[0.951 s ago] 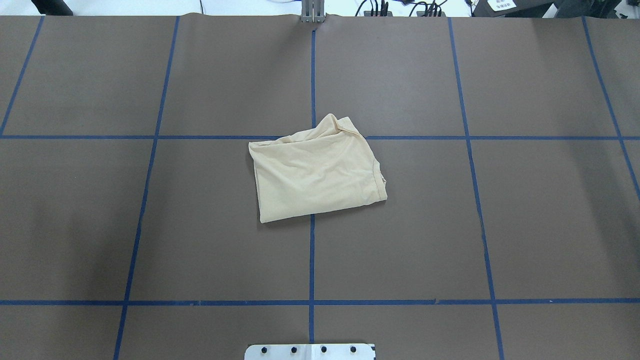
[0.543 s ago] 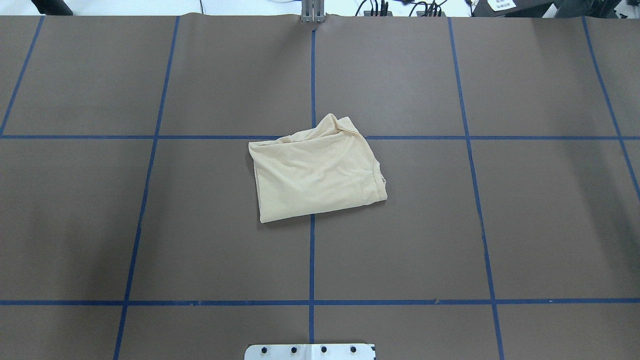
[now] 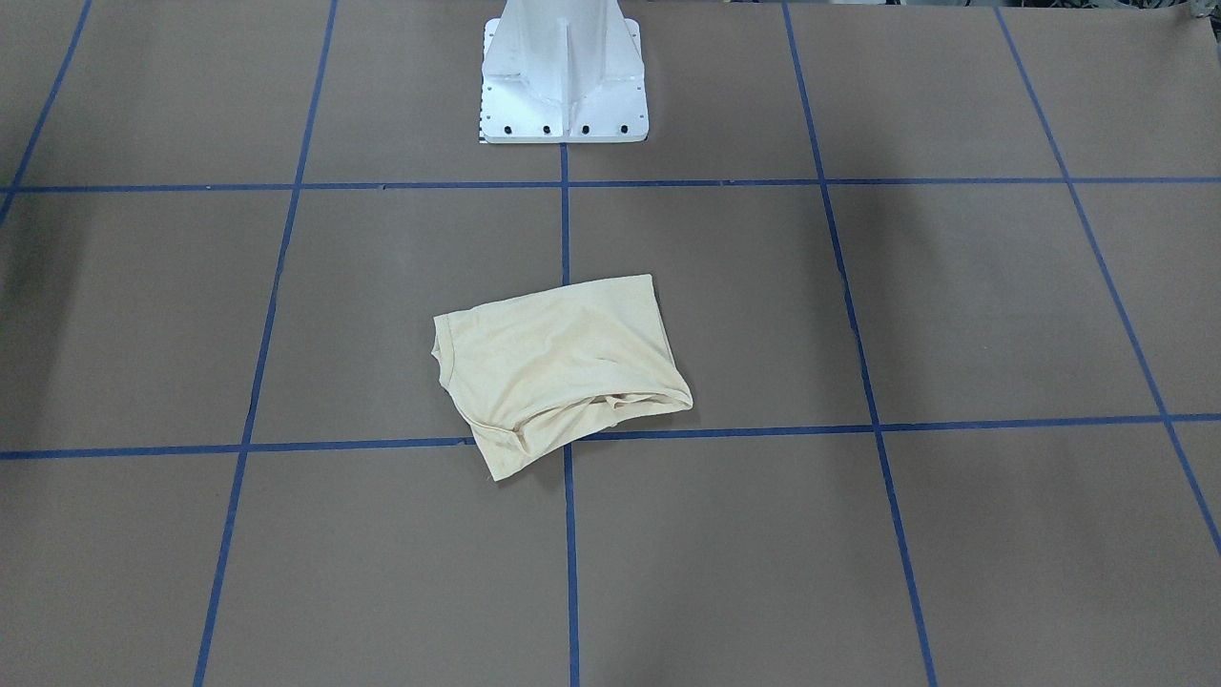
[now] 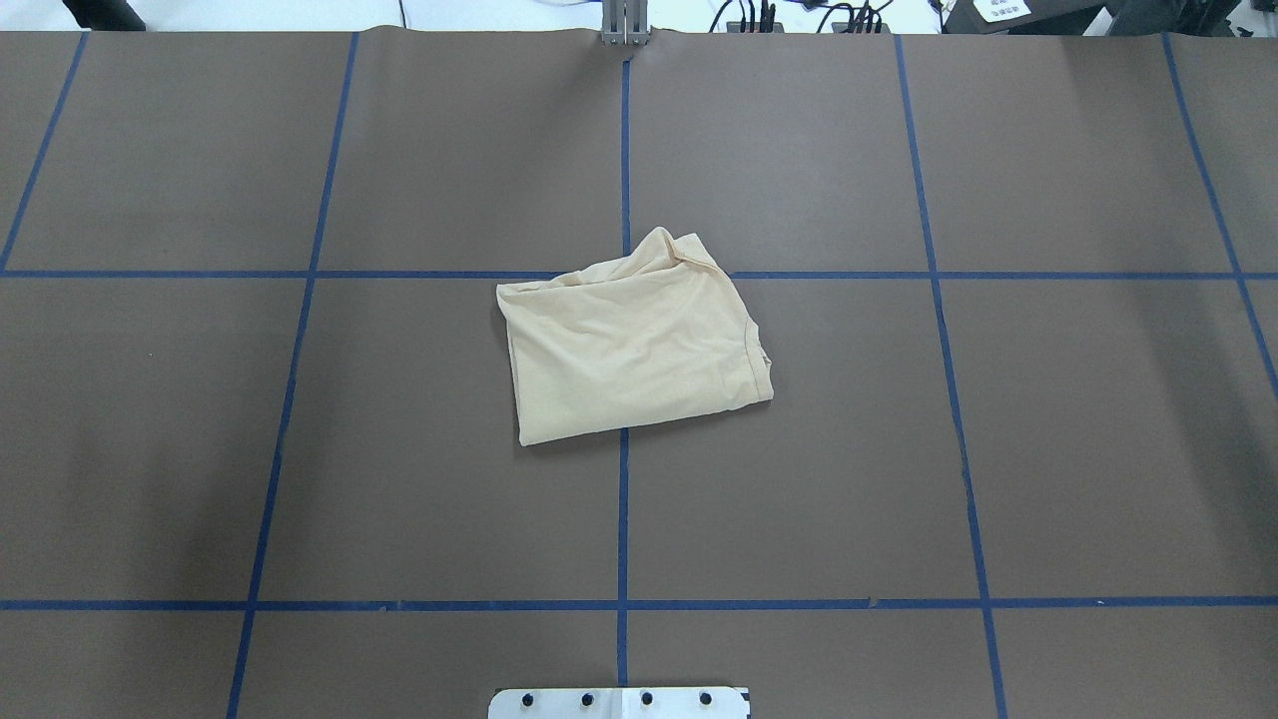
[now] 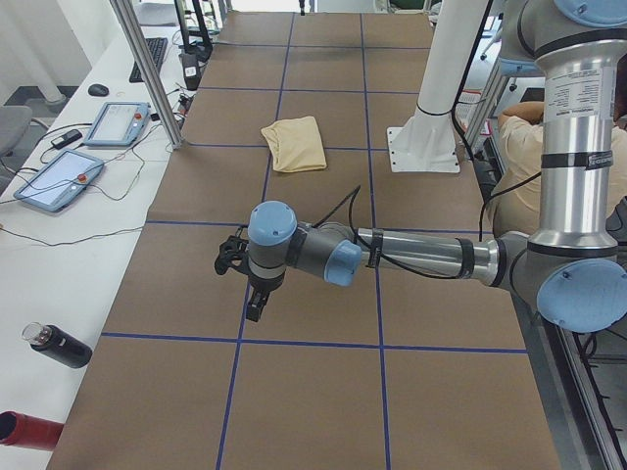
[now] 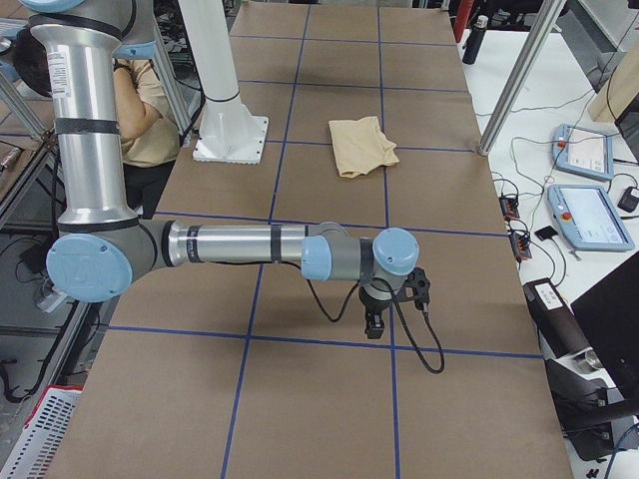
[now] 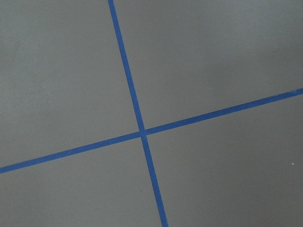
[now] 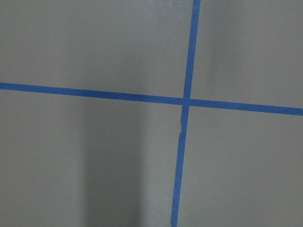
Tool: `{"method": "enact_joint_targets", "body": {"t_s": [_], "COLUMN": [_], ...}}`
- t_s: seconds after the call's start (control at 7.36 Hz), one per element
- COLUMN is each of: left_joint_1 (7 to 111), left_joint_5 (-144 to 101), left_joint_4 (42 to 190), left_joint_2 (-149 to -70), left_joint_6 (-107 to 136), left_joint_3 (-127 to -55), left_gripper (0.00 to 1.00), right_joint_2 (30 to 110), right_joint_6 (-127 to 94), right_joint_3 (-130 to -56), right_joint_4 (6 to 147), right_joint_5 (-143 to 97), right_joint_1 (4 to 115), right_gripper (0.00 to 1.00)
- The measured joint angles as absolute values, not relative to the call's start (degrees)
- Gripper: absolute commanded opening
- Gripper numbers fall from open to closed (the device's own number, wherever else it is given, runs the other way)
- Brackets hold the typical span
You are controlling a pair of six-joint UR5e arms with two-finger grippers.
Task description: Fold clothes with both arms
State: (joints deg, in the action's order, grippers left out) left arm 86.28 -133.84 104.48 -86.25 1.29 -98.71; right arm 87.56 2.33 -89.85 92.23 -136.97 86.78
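Brown paper covers the table (image 4: 300, 449), marked into big squares by blue tape lines (image 4: 622, 519). At its centre lies the shirt (image 4: 634, 340), pale cream-yellow, folded into a compact, roughly rectangular bundle. It sits across the middle tape line, and its far edge overlaps a crossing line, where one rumpled corner pokes past. A stitched hem runs down its right side in the overhead view. From across the table the shirt (image 3: 563, 367) shows loose layers gaping along its near edge. Nothing touches it.

Near the robot's side, straight back from the shirt, stands the white pedestal base (image 3: 565, 76).

Both arms are well apart from the shirt, stretched out low toward opposite ends of the table. The left gripper (image 5: 254, 311) points down above the paper beside a tape line. The right gripper (image 6: 374, 324) does the same at the other end. Whether either pair of jaws is apart or together I cannot tell: the side views are too distant, and each wrist camera shows only a tape crossing (image 7: 142, 133) on brown paper.

Beyond the table, tablets (image 5: 118, 122) with cables lie on a white bench.
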Motion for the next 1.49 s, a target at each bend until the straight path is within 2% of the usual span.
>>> {"method": "enact_joint_targets", "body": {"t_s": [1.49], "left_joint_1": [88.04], "left_joint_5": [-134.12], "left_joint_4": [103.96], "left_joint_2": [-86.41], "left_joint_6": [1.41], "left_joint_3": [-99.38], "left_gripper": [1.0], "right_joint_2": [87.35], "right_joint_6": [2.12], "right_joint_3": [-90.82], "right_joint_4": [92.03], "right_joint_5": [-137.82], "right_joint_1": [86.75], "right_gripper": [1.0]}}
